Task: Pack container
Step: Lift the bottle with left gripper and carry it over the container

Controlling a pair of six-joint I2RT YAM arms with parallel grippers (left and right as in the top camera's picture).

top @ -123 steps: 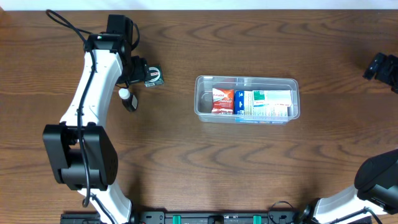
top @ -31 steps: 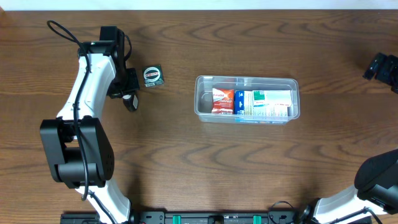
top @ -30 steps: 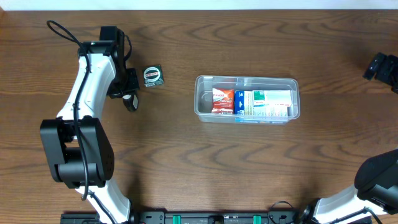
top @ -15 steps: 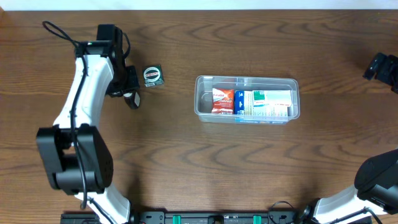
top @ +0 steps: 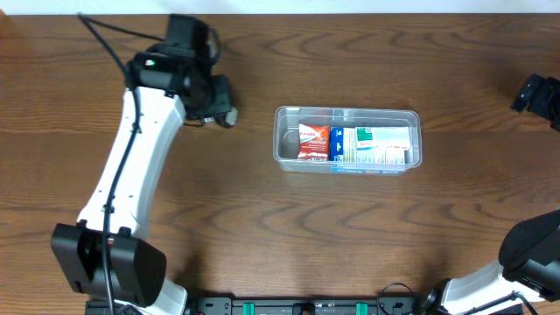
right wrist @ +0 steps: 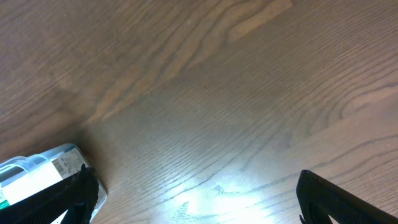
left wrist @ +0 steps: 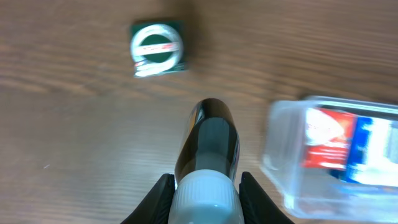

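- Overhead, the container (top: 347, 110) sits mid-counter (top: 262, 219), its long side running left to right. A red packet (top: 312, 142) and some white and blue boxes (top: 374, 146) lie packed side by side in it. The left gripper (top: 219, 111) hangs just beside the container's left end, presumably because that is the nearest way in for its load. The right gripper (top: 535, 92) is parked well apart at the far right edge, out of the way.
- From the left wrist, a dark bottle (left wrist: 208, 140) with a white cap is clamped between the two fingers (left wrist: 160, 191), its cap nearest the camera and its body pointing away. The hold is at the cap end, which looks meant to let the body go into the container first. A green packet (left wrist: 157, 48) lies loose on the wood beyond the bottle, apart from the container and probably yet to be packed. The container's left end shows at the right of this view, the red packet inside, so the bottle is near the bin but not yet over it. The view is motion-blurred, so finer detail cannot be told.
- From the right wrist, the fingers are spread wide with only bare wood between them, and they hold nothing. One corner of the container shows at the lower left, beside one finger.
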